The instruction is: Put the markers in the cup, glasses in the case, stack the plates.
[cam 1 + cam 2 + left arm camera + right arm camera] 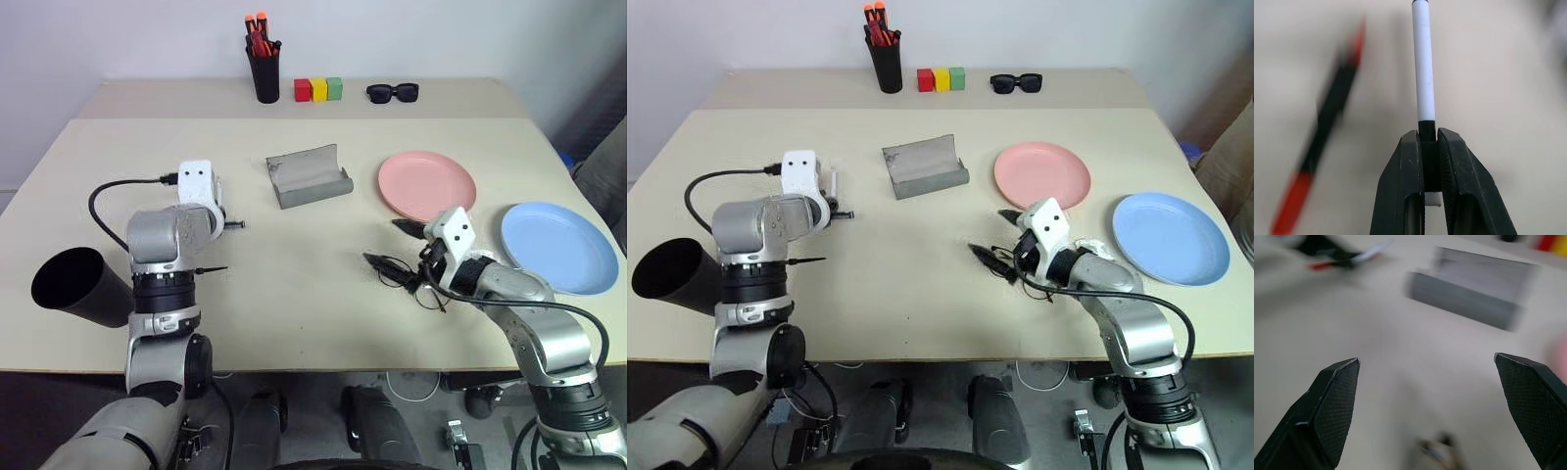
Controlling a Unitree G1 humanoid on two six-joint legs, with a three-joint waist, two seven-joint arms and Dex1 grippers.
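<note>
On the table's left, my left gripper clenches the white marker; next I carry it to the cup. Right gripper gapes over glasses.

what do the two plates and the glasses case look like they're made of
Pink plate and blue plate: probably plastic, going by their flat, even colour and soft matte sheen. Case: grey, dull and slightly textured, perhaps a fabric- or leatherette-covered hard shell; hard to tell.
</note>
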